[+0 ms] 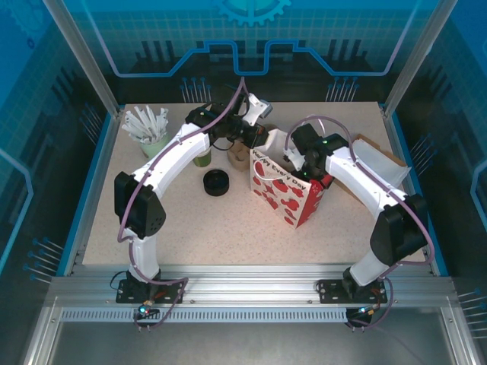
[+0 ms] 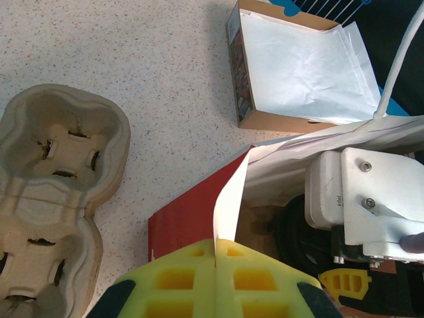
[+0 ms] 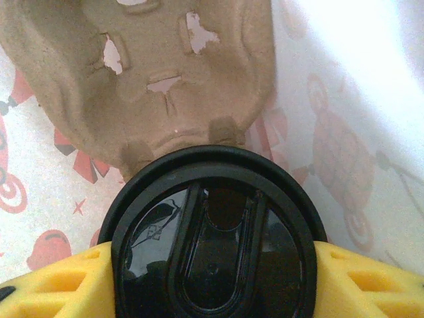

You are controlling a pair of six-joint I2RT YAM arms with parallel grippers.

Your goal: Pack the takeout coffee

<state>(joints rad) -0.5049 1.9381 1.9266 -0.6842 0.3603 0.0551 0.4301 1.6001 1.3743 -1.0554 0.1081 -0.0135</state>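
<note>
Takeout coffee (image 3: 212,238) looks light, crushable; my right gripper (image 3: 212,286) pinches it at the stiff lid (image 3: 151,218), left gripper (image 2: 215,273) nips the bag (image 2: 230,193) edge

Robot lab cell; aluminium frame (image 1: 251,285); blue printed wall panels (image 1: 152,46); speckled table (image 1: 228,228).

One heart-printed bag (image 1: 283,192), one lidded cup (image 3: 212,238) and one open box (image 2: 240,79) were counted — also two cup carriers (image 2: 53,199), one lid pile (image 1: 217,183).

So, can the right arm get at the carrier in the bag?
Probably yes: left jaws pinch the bag open, and the carrier sits right beyond the held coffee, nothing between.
</note>
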